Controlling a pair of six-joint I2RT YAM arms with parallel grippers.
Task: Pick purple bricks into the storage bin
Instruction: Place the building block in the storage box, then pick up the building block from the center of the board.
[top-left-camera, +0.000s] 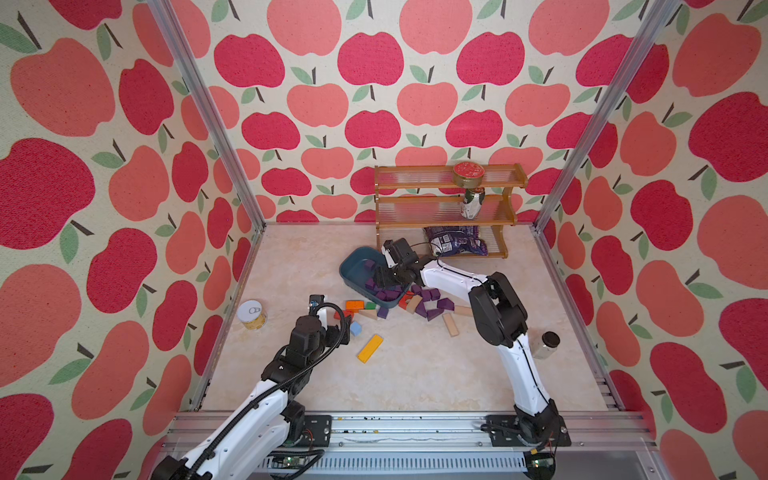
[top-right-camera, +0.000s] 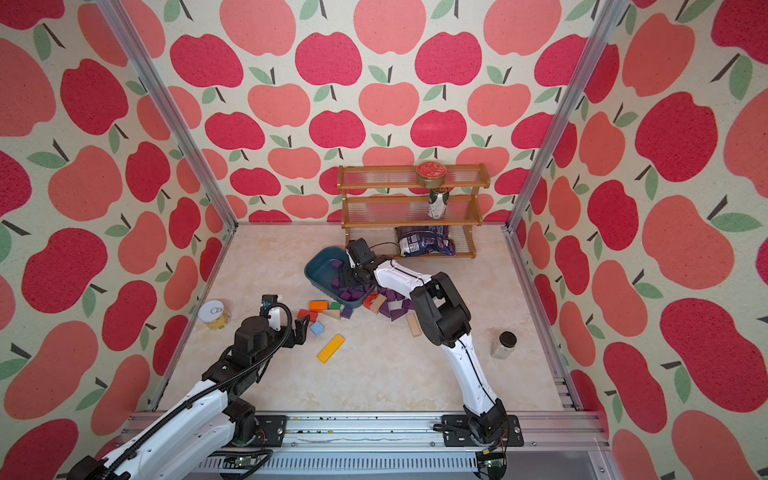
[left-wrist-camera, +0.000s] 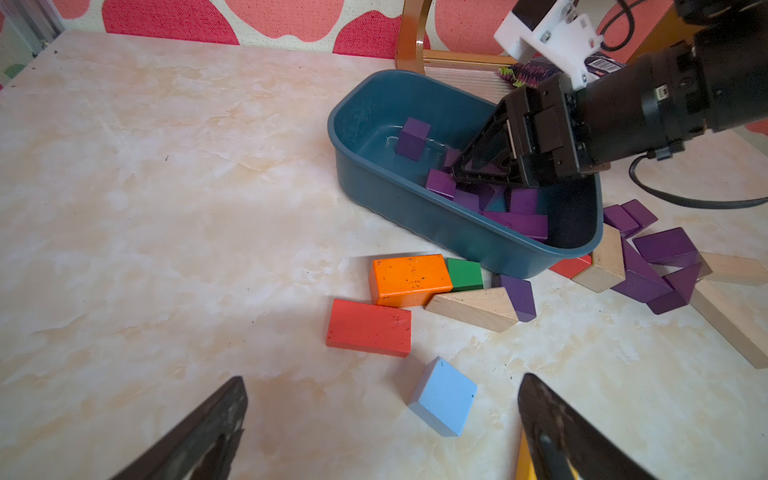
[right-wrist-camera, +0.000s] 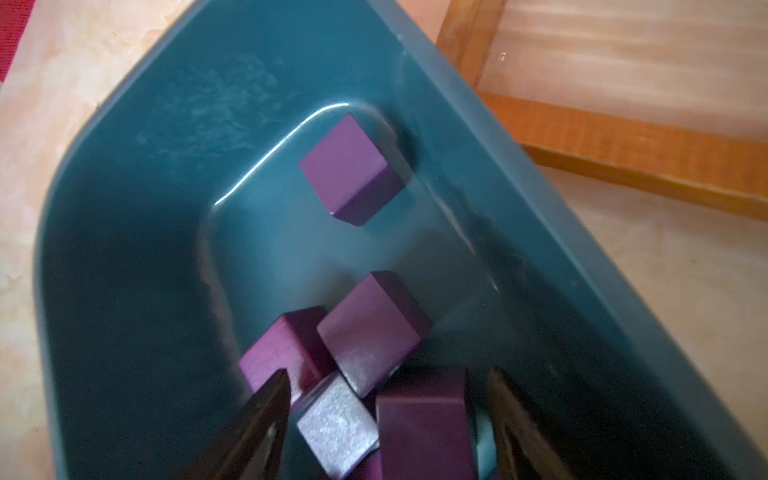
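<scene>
The teal storage bin (top-left-camera: 353, 266) (top-right-camera: 319, 266) (left-wrist-camera: 415, 216) (right-wrist-camera: 124, 249) stands mid-table in front of the rack, with several purple bricks (left-wrist-camera: 413, 139) (right-wrist-camera: 351, 166) inside. My right gripper (top-left-camera: 384, 278) (top-right-camera: 347, 276) (right-wrist-camera: 388, 415) reaches down into the bin, open. A purple brick (right-wrist-camera: 424, 428) lies loose between its fingers, touching neither. More purple bricks (top-left-camera: 432, 305) (top-right-camera: 395, 307) (left-wrist-camera: 665, 247) lie on the table right of the bin. A single purple brick (left-wrist-camera: 519, 295) sits by the bin's near wall. My left gripper (top-left-camera: 338, 332) (top-right-camera: 301, 328) (left-wrist-camera: 384, 395) hangs open and holds nothing, close to a light-blue block (left-wrist-camera: 444, 395).
Orange (left-wrist-camera: 409, 279), red (left-wrist-camera: 369, 327), green (left-wrist-camera: 464, 274), yellow (top-left-camera: 370, 348) and tan wooden blocks (left-wrist-camera: 473, 307) lie near the bin. A brown rack (top-left-camera: 449, 203) with cans and a bag stands at the back. A tin can (top-left-camera: 252, 314) sits left, a jar (top-left-camera: 547, 345) right.
</scene>
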